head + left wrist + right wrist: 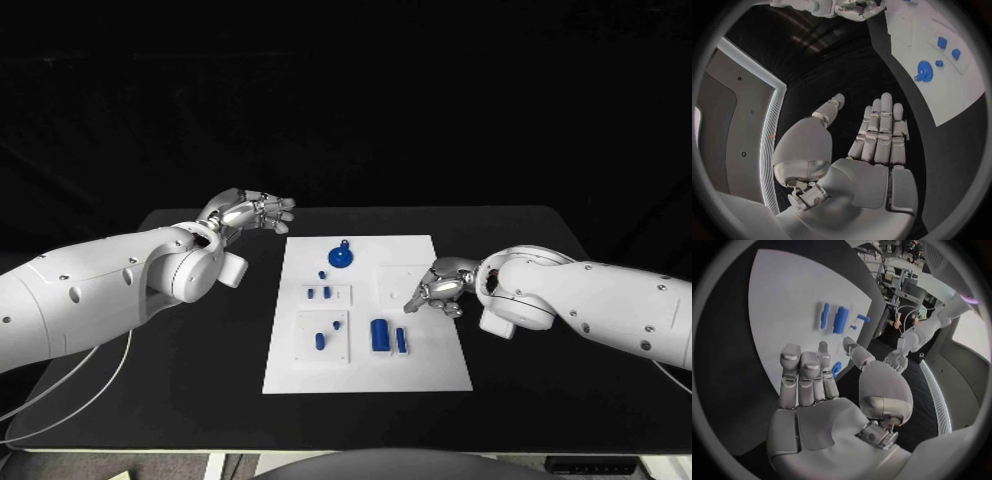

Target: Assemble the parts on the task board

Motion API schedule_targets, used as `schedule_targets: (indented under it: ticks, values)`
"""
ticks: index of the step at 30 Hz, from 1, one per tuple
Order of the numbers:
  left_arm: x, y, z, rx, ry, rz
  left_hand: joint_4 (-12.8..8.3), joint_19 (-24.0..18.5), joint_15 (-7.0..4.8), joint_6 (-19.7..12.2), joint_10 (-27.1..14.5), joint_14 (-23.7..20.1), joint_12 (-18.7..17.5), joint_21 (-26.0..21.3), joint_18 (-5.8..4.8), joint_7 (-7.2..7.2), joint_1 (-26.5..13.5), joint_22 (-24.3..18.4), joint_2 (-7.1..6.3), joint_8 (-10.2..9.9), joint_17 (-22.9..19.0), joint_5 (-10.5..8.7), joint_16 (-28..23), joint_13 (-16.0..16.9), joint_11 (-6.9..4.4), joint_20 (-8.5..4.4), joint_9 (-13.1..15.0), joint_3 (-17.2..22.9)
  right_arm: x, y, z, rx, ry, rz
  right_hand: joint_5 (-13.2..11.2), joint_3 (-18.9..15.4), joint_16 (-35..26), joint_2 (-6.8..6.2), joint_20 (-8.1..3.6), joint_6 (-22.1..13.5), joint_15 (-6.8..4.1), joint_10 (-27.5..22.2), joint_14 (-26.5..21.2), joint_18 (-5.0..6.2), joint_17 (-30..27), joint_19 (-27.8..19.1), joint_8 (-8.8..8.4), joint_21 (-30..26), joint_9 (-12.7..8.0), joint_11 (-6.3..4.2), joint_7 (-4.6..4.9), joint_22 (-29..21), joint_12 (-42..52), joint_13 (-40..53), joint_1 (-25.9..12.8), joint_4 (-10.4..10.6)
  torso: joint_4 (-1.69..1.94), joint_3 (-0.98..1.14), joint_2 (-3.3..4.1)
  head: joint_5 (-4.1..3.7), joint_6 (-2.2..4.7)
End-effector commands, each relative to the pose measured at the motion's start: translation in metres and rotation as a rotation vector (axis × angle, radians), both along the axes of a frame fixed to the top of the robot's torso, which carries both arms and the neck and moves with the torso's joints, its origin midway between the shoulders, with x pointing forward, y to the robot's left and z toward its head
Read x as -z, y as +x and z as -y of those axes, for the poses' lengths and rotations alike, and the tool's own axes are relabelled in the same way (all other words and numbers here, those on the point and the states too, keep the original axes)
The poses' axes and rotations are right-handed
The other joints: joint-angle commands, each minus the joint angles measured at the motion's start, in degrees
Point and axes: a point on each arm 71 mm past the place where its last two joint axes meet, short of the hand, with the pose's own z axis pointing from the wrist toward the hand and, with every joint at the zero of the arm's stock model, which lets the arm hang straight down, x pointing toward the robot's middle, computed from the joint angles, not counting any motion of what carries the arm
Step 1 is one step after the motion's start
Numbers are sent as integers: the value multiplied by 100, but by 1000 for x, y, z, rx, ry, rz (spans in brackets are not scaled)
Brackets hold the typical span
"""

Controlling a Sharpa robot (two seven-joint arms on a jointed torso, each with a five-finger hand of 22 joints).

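The white task board (pixel 368 310) lies mid-table. On it are a round blue piece with a loop (pixel 340 257), several small blue pegs such as one (pixel 322 275), a thick blue cylinder (pixel 381 334) and a thin blue bar (pixel 401 339). My left hand (pixel 248 212) hovers off the board's far left corner; its fingers (pixel 879 130) are stretched out and hold nothing. My right hand (pixel 437 290) hangs over the board's right half, fingertips well above the surface, holding nothing. Its fingers (pixel 807 375) are bent. A blue piece (pixel 836 369) peeks out beside them.
Black table (pixel 534 390) surrounds the board, with bare room in front and on both sides. The left wrist view shows the board (pixel 961 95) with the round piece (pixel 924 71), and my right hand (pixel 856 7) beyond it.
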Motion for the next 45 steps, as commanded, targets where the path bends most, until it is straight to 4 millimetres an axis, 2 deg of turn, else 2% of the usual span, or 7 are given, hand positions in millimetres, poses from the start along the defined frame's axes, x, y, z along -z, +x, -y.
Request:
schedule_targets:
  ticks: [1, 13, 18, 33, 34, 41, 45]
  values:
    - [-2, 3, -2, -7, -39, 2, -40, 4, -1, -18, 15, 41, 28, -39, -13, -10, 9, 68, 43, 42, 9, 12, -30, -4, -37, -10, -3, 14, -22, 21, 1, 40, 248, 120, 43, -59, -68, 59, -8, -98, 18, -71, -64, 248, -22, -85, -40, -70, 33, 8, 32, 4, -24, -9, 100, -26, -1, -1, -13, -43, 263]
    - [-17, 29, -20, -72, -133, 46, -329, -322, 287, 64, 50, -602, 21, -241, -8, -72, 239, 100, 84, 102, -98, -23, -561, -7, -57, 247, -2, 40, -44, 93, 32, 299, 524, 242, 264, -35, -1672, 236, 502, -558, 367, -1117, -1218, 103, -834, -1431, -108, -1614, 185, 305, 296, -698, -1327, -1004, 658, -125, 8, -24, -128, -29, 1025]
    - [-22, 46, -27, -134, -171, 81, -396, -747, 451, -65, -288, -1246, -56, -525, -31, -170, 241, 71, 87, 36, -279, -55, -1015, -143, -85, 436, -50, 32, -49, 107, 33, 356, 679, 263, 391, 7, -3557, 326, 1050, -819, 1297, -1441, -2568, -307, -1960, -3160, -157, -3135, 172, 813, 413, -1454, -3551, -3034, 749, -140, 4, -30, -143, -17, 1325]
    - [-20, 58, -18, -157, -228, 82, -243, -1247, 430, -621, -1223, -1824, -34, -924, -86, -394, 14, 110, 34, -193, -437, -147, -1345, -274, -205, 617, -119, -80, -36, 109, 40, 419, 738, 292, 318, -686, -4917, 490, 1432, -1150, 1545, -1124, -3055, -428, -3199, -4115, -186, -4137, -146, 910, 265, -1937, -5414, -5064, 726, -111, 9, 25, -183, 41, 1327]
    - [-18, 56, -22, -174, -186, 68, 1142, -4066, -431, -4605, -6531, -5816, -420, -2439, -86, -1072, -5353, -2250, 603, -1727, -3014, -771, -2799, -666, -849, 133, -2623, -2505, -35, 109, 40, 415, 683, 274, -677, -3313, -6784, 741, 277, -5691, 634, -6361, -7481, -1252, -5824, -7017, -1395, -5811, -3171, 6, -616, -7494, -6401, -6085, -4572, 1533, 13, 12, -177, 34, 1343]
    - [-11, 47, -11, -188, -192, 69, 1142, -4066, -431, -4605, -6531, -5816, -420, -2439, -86, -1072, -5353, -3414, 603, -1727, -3014, -771, -2799, -666, -849, 133, -2623, -2505, -35, 102, 33, 431, 717, 296, -677, -3313, -6784, 741, 277, -5691, 634, -6361, -7481, -1252, -5824, -7017, -1395, -5811, -3171, 6, -616, -7494, -6401, -6085, -4572, 1533, -62, -30, -132, 35, 1166]
    - [-3, 31, 4, -209, -200, 70, 1142, -4066, -431, -4605, -6531, -5816, -420, -2439, -86, -1072, -5353, -7495, 603, -1727, -3014, -771, -2799, -666, -849, 133, -2623, -2505, -35, 91, 23, 459, 763, 326, -677, -3313, -6784, 741, 277, -5691, 634, -6361, -7481, -1252, -5824, -7017, -1395, -5811, -3171, 6, -616, -7494, -6401, -6085, -4572, 1533, -111, -57, -102, 37, 1050]
